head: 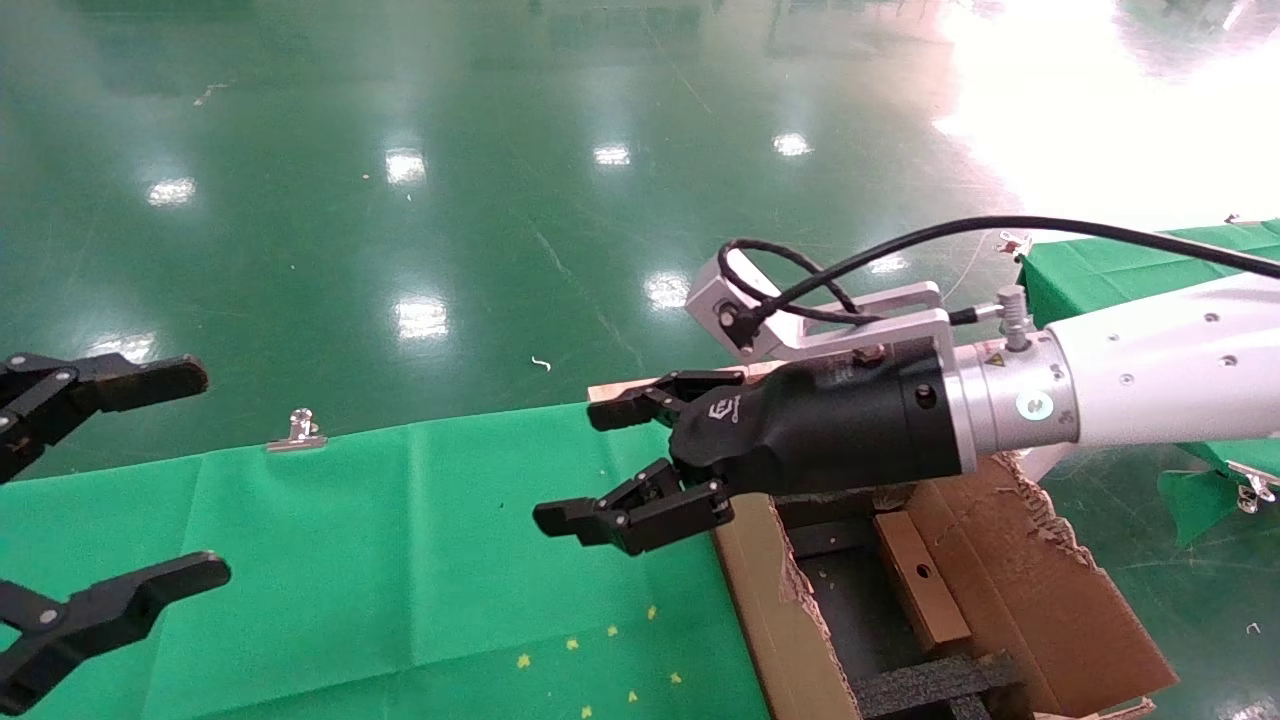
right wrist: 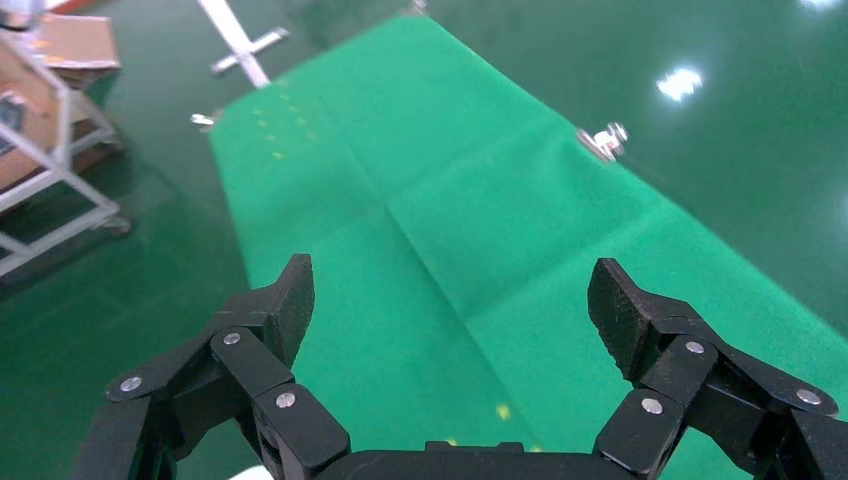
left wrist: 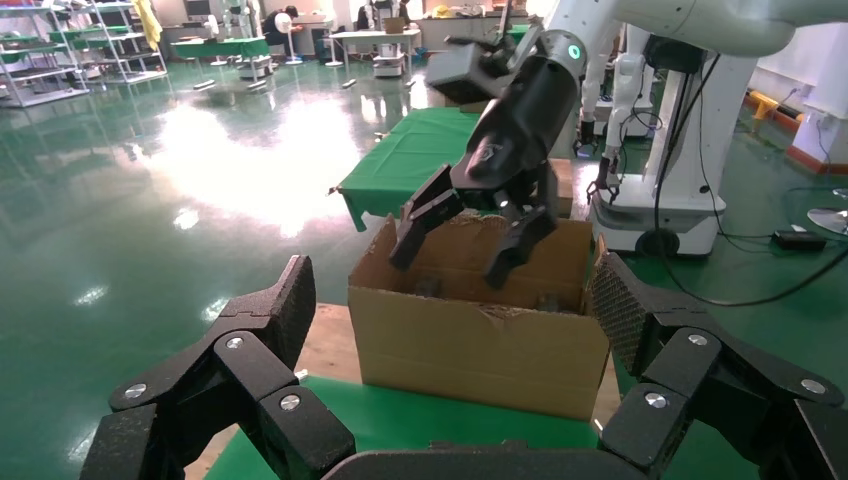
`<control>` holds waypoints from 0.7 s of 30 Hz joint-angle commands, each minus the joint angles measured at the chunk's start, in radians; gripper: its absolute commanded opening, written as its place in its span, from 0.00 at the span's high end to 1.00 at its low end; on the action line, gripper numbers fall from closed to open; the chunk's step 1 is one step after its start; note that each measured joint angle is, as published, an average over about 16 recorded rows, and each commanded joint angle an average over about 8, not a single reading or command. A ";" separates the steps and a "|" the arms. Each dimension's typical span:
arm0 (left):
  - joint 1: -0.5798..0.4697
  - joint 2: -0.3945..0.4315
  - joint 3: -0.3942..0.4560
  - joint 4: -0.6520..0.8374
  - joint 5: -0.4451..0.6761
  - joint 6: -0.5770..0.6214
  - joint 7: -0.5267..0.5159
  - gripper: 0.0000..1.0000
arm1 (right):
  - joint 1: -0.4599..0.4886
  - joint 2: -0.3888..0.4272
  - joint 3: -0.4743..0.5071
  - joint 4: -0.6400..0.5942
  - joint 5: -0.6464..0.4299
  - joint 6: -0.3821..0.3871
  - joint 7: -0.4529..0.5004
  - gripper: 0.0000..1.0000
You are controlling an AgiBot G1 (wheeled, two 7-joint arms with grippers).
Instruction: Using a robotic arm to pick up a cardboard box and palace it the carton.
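Cardboard box (head: 921, 578) lies inside the carton (head: 1040, 590), tilted against the inner wall, round hole facing up; black foam bar (head: 935, 685) nearer the robot. Carton sits at the right end of the green cloth (head: 400, 560), flap edges ragged.

Robotic arm (head: 1150, 375) reaches over the carton's far-left corner. Right gripper (head: 590, 465) is spread wide and holds nothing, hanging above the cloth beside the carton. Left gripper (head: 150, 475) is parked at the left edge, also spread wide and empty. A metal clip (head: 297, 430) pins the cloth's far edge.
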 commanded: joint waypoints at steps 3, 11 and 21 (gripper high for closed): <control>0.000 0.000 0.000 0.000 0.000 0.000 0.000 0.00 | -0.070 -0.009 0.100 -0.005 0.036 -0.046 -0.087 0.00; 0.000 0.000 0.000 0.000 0.000 0.000 0.000 0.00 | -0.207 -0.027 0.297 -0.015 0.107 -0.136 -0.259 0.00; 0.000 0.000 0.000 0.000 0.000 0.000 0.000 0.00 | -0.372 -0.048 0.534 -0.028 0.193 -0.245 -0.466 0.00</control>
